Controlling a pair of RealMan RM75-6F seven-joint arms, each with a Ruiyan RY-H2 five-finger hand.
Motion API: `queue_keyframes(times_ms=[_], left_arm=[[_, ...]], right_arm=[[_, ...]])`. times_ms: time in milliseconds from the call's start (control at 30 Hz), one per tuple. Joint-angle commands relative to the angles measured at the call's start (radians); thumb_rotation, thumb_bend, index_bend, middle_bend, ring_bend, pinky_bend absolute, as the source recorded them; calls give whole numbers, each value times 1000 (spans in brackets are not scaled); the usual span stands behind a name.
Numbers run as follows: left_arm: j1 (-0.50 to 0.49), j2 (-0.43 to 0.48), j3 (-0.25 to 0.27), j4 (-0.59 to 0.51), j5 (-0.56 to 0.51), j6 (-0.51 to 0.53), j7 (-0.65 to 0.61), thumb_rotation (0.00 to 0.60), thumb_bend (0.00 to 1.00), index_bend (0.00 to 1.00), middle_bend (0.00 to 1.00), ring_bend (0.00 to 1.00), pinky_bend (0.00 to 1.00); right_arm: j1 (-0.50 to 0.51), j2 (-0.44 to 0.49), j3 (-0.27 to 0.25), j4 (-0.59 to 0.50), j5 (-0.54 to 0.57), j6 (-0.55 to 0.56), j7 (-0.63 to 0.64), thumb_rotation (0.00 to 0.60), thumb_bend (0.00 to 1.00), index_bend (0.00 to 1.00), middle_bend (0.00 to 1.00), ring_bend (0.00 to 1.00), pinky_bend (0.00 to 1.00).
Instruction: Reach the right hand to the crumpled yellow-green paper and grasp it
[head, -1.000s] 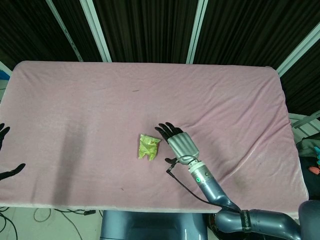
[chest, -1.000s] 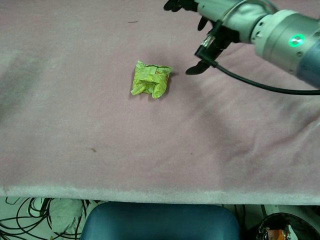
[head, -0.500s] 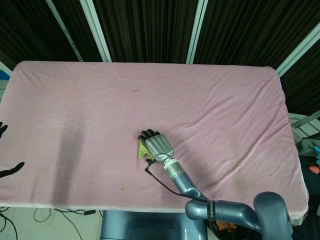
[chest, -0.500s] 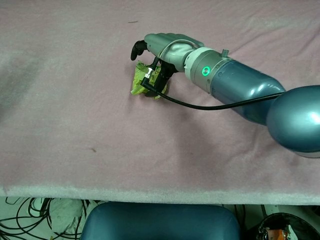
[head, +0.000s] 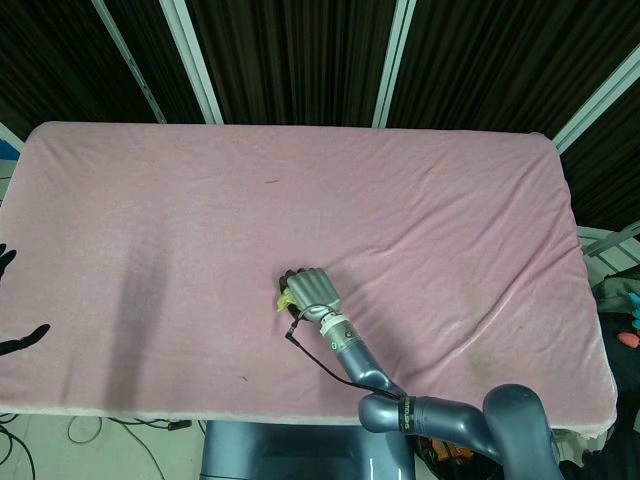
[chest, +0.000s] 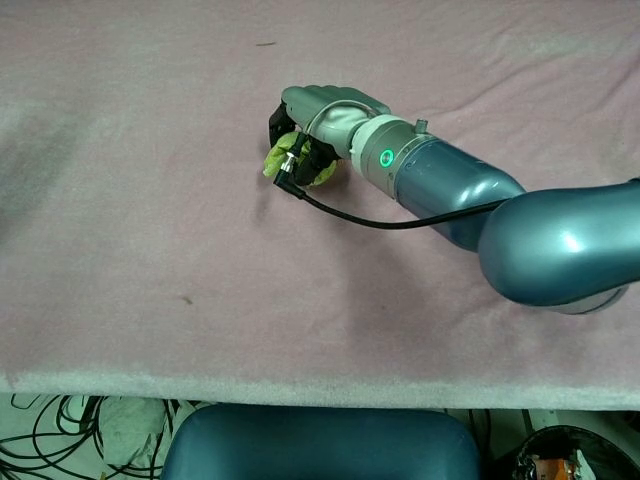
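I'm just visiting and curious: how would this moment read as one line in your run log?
phase: grasping | right hand: fingers curled over crumpled yellow-green paper on pink table cloth | left hand: at table's edge, fingers apart, holds nothing

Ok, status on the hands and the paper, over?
Right hand closed over crumpled yellow-green paper, on the pink cloth. Left hand at table edge, open. Nothing in the way.

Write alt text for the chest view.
The robot's right hand is curled over the crumpled yellow-green paper on a pink cloth-covered table, its grey-blue arm reaching in from the right. A black cable trails from the wrist.
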Motion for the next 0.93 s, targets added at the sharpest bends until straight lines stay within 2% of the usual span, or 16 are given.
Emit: queue_keyframes(times_ms=[33,300,400,500,700,933], left_arm=[[1,-3,0,4,2,5,3,600,10,0,0,0,0],[3,-16,4,18,22,24,34,600,10,0,0,0,0],[5,-25,7,24,33,35,51,600,10,0,0,0,0],[9,-33,9,30,44,49,70,600,9,0,0,0,0],[15,-41,9,39,53,71,84,600,9,0,0,0,0],[15,-50,11,44,57,72,99,600,10,0,0,0,0]], right_arm=[[-35,58,-15,-86,-63,64,32,600,637,625,529,500,563],[-159,288,-50,-385,-162,223,31,600,637,625,522,500,563],[-233,398,-85,-502,-198,291,40,600,637,625,522,500,563],[-317,519,-144,-598,-262,366,63,600,637,625,521,499,562],[-450,678,-247,-689,-396,493,172,600,637,625,521,500,562],[-525,763,-311,-692,-501,560,265,600,638,625,520,499,561]])
